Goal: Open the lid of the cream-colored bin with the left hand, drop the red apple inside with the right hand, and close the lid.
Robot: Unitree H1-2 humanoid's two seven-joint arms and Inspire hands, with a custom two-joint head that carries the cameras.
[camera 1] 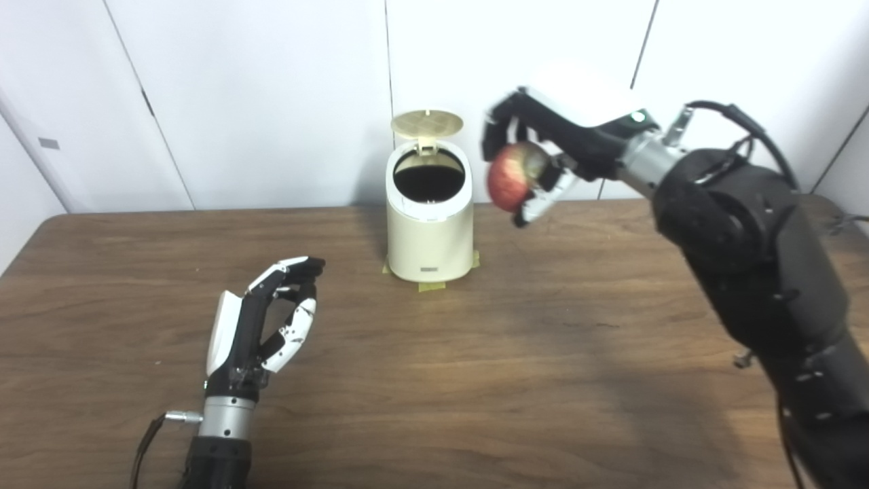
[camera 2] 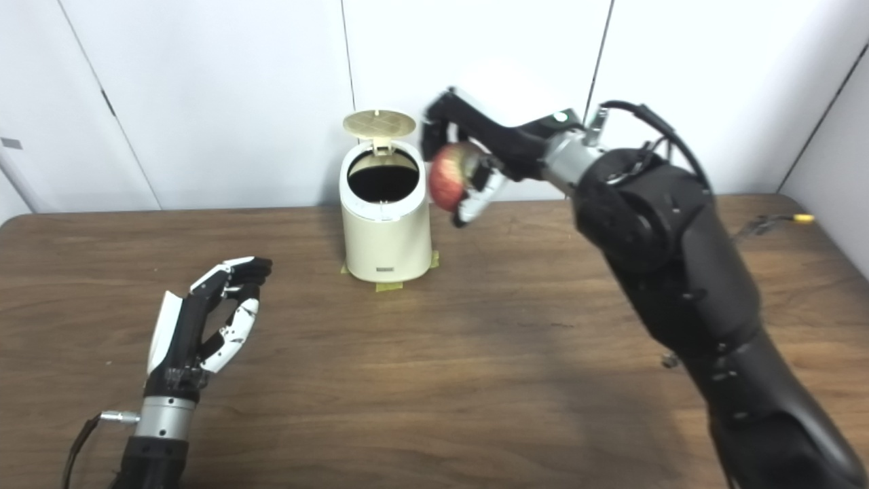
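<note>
Fingers (camera 1: pixel 506 132) of the right hand (camera 1: pixel 543 146) grip the apple (camera 1: pixel 510 178), raised just right of the bin (camera 1: pixel 429 227) on the counter (camera 1: pixel 529 353). Lid (camera 1: pixel 427 123) stands open. Left hand (camera 1: pixel 268 319) waits empty, fingers loosely curled. Carry step underway; next, drop apple into the opening.

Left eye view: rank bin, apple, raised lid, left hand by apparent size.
1. Bin
2. Left hand, though it sits nearer the camera, so its rank is unsure
3. Raised lid and apple look about alike; not ranking them.
</note>
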